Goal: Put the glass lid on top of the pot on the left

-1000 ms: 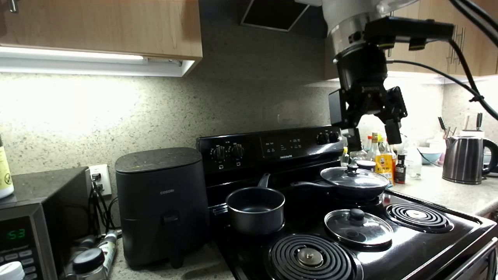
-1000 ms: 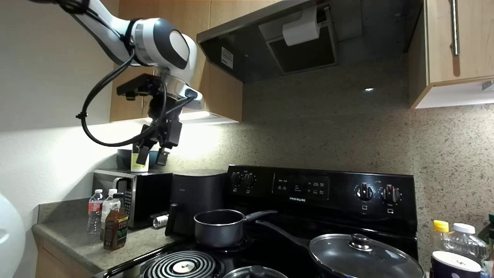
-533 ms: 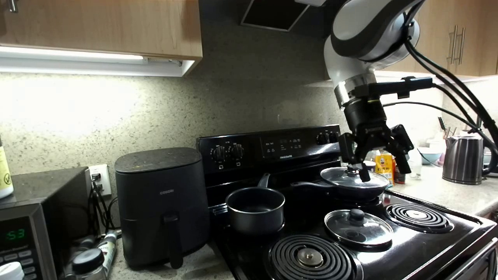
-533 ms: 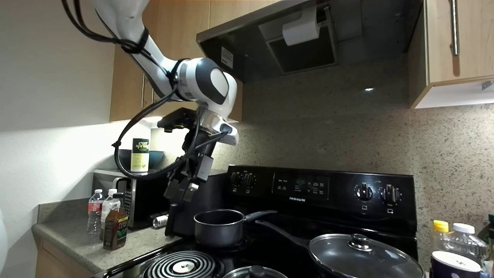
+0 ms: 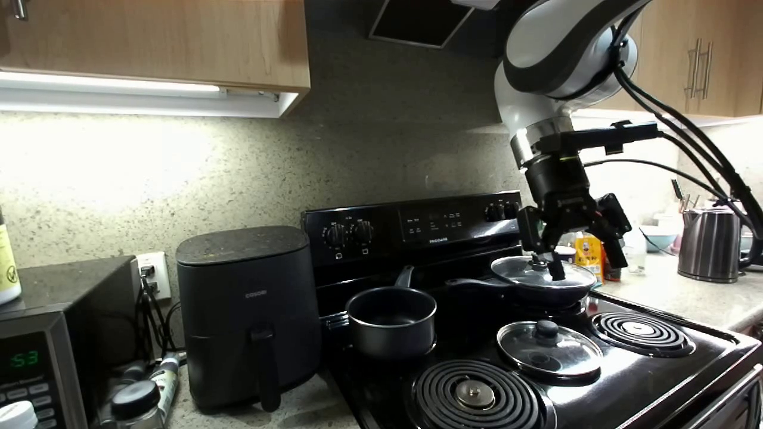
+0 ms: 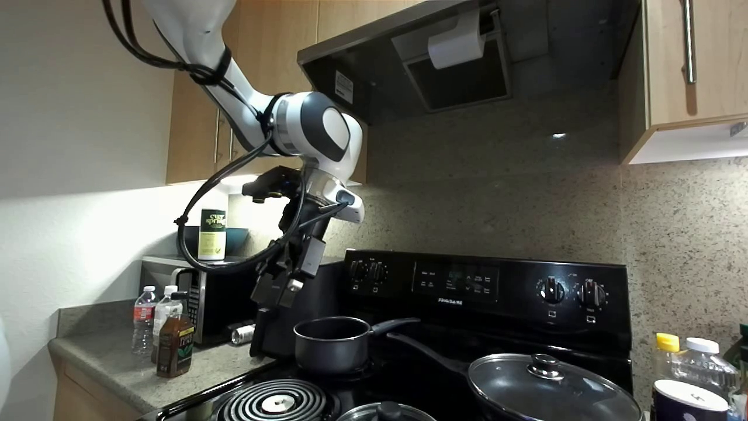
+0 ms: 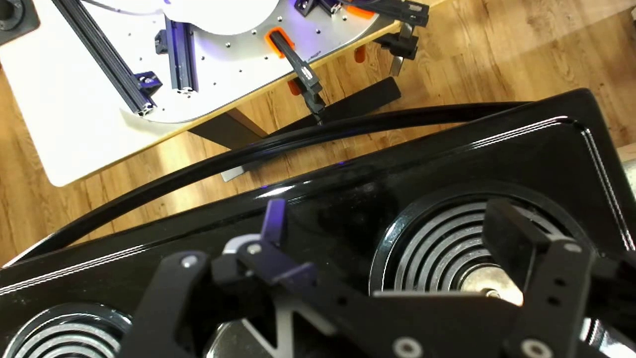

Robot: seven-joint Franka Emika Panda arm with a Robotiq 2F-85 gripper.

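Note:
The glass lid (image 5: pixel 515 348) lies flat on the stovetop, its dark knob up, between coil burners. In an exterior view only its far part (image 6: pixel 359 415) shows at the bottom edge. A sliver of a shiny rim, probably this lid, shows behind the gripper in the wrist view. The grey pot (image 5: pixel 390 336) stands uncovered on the back-left burner, and it shows in an exterior view too (image 6: pixel 331 355). My gripper (image 5: pixel 588 265) is open and empty, tilted, well above the stovetop. It also shows in an exterior view (image 6: pixel 275 294) and the wrist view (image 7: pixel 392 223).
A wider dark pan (image 5: pixel 536 295) with its own glass lid stands on a back burner, its handle toward the pot. A black air fryer (image 5: pixel 250 322) stands beside the pot. A range hood (image 6: pixel 409 64) hangs above. Coil burners (image 5: pixel 477 393) lie in front.
My open gripper has come down toward the stovetop over the first half second. Since then it has shifted only slightly. The lid and the pot have not moved.

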